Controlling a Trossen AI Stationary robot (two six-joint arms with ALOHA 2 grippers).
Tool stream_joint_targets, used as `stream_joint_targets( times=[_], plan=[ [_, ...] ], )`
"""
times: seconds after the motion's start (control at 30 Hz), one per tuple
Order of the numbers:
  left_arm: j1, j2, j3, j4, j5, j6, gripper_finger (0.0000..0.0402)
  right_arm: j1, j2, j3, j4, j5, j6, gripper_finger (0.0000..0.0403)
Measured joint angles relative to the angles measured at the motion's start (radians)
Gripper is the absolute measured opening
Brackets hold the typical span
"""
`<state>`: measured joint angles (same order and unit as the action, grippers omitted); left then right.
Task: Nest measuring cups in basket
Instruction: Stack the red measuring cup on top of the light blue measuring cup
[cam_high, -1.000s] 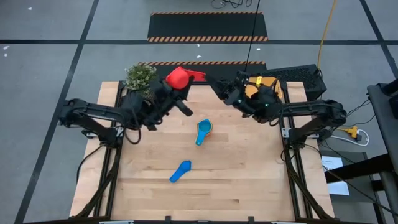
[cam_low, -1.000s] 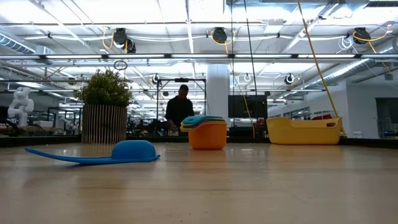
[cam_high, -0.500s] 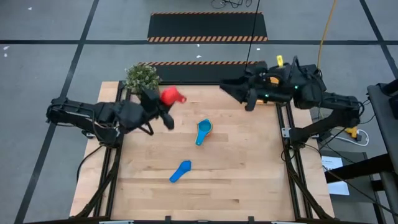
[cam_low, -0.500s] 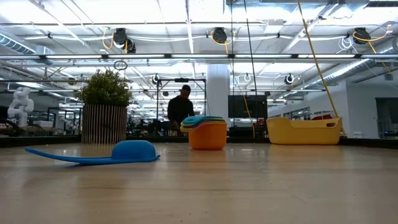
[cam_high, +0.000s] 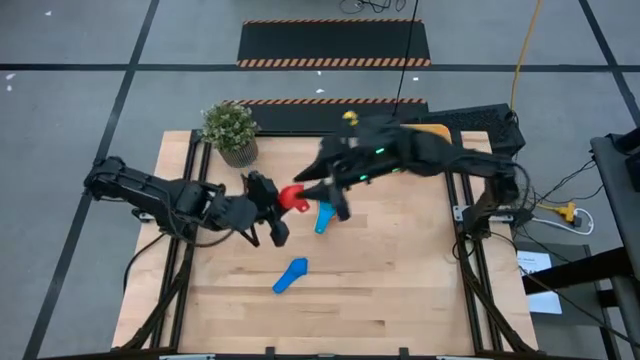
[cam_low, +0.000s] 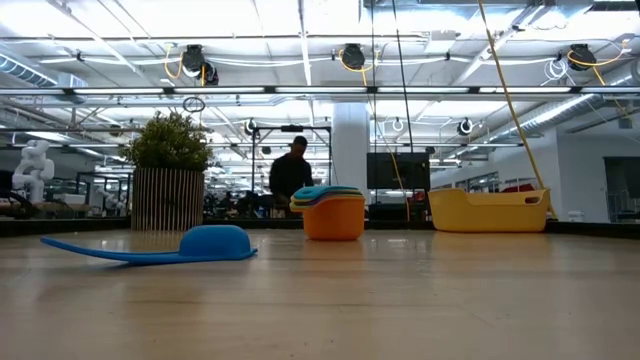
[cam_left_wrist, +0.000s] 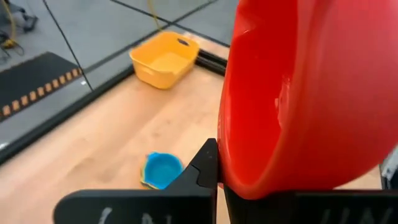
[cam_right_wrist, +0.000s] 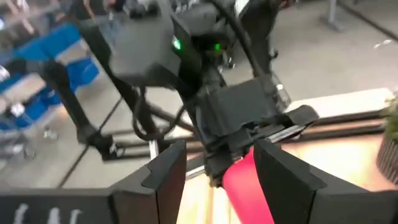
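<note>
Pale wood tabletop (cam_high: 380, 270), red measuring cup (cam_high: 293, 197) aloft over its middle, clenched in left gripper (cam_high: 272, 200), handle between spread fingers of right gripper (cam_right_wrist: 214, 168); likely light, stiff, slick plastic, best pinched by flat handle; basket (cam_left_wrist: 163, 60) at far corner.
</note>
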<state>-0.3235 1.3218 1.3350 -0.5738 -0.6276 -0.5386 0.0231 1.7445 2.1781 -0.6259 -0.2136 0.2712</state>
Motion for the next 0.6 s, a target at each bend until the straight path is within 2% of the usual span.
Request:
stream_joint_targets(
  times=[0.33,0.6],
  plan=[
    [-0.078,0.052,0.000,-0.006,0.003,-0.074,0.0004,0.003,0.066,0.007,-0.046,-0.132,-0.123,0.0178],
    [-0.078,0.053,0.000,-0.006,0.005,-0.056,0.0004,0.003,0.072,-0.015,-0.044,-0.093,-0.165,0.0178]
  ],
)
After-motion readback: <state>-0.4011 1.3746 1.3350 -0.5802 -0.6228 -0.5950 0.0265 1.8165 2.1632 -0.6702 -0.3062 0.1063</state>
